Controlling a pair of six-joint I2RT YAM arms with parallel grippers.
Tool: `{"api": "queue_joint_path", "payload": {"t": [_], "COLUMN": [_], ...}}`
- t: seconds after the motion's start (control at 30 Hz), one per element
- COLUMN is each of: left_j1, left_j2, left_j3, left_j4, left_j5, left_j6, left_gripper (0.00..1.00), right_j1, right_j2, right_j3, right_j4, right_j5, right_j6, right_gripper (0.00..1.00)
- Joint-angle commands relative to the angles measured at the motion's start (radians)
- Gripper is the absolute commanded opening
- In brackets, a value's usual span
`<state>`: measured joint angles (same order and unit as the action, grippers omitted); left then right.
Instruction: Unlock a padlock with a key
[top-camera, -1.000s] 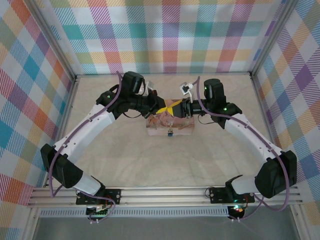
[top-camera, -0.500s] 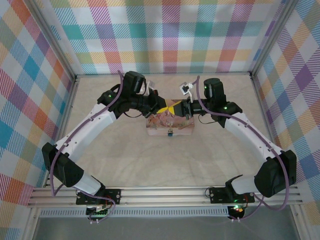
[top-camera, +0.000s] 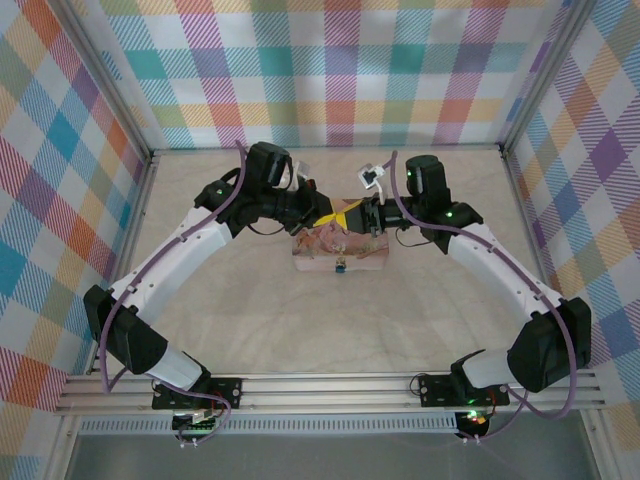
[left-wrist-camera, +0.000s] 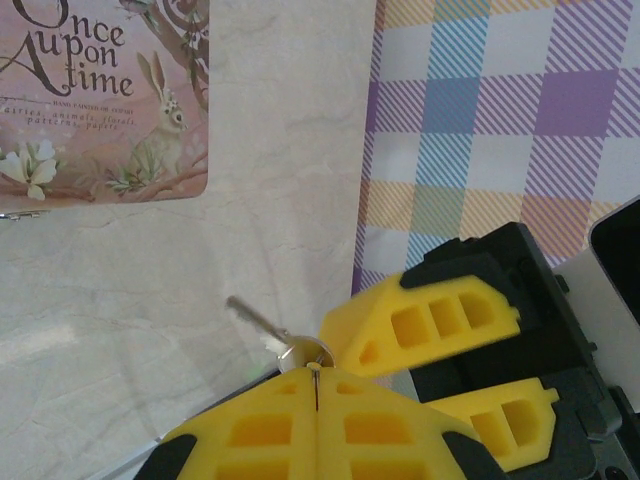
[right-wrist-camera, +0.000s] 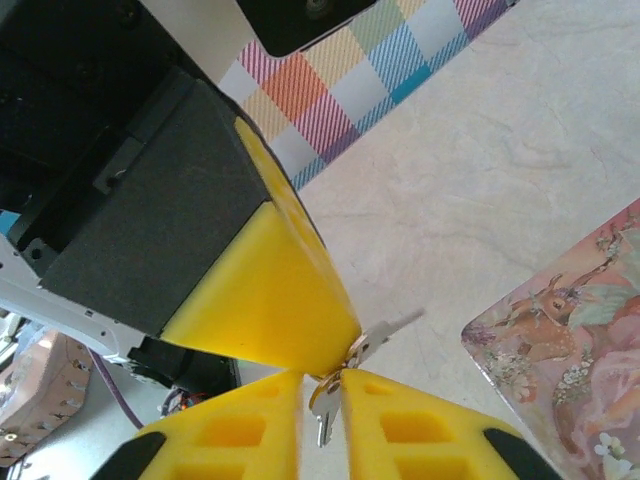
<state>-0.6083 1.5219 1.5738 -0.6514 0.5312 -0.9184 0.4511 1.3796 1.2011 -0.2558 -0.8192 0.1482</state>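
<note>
near tin box (left-wrist-camera: 100, 110), l claw (left-wrist-camera: 315, 374) clamped on key (left-wrist-camera: 256, 319); r claw (right-wrist-camera: 321, 388) slightly apart beside it.

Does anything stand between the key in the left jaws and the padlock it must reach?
No. The left gripper holds the key in the air toward the near side of the tin box, where the padlock sits. The box does not lie between them, so the way is open.

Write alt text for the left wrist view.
The left gripper has its yellow fingers shut on the key, whose thin shaft sticks out up-left over the pale table. The right gripper's fingers sit close at right; a pink illustrated tin box lies top left.
</note>
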Motion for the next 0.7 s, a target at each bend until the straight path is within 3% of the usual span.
{"api": "queue_joint_path", "payload": {"t": [0.0,0.4,0.67], "left_j1": [-0.024,-0.024,-0.028], "left_j2": [-0.006,-0.004,-0.003], "left_j3": [0.038,0.043,0.046], "left_j4": [0.019,0.016,0.018], "left_j5": [0.056,0.062,0.067], "left_j6": [0.017,0.014,0.018], "left_gripper": [0.0,0.0,0.0], "right_j1": [0.015,0.031,0.032], "right_j2": [0.022,0.013,0.015], "right_j3": [0.032,0.028,0.032], "right_j4": [0.012,-0.007,0.0], "right_j5": [0.004,0.057,0.084], "right_j6": [-0.015,-0.04,-0.042], "right_gripper": [0.21,0.29,0.11]}}
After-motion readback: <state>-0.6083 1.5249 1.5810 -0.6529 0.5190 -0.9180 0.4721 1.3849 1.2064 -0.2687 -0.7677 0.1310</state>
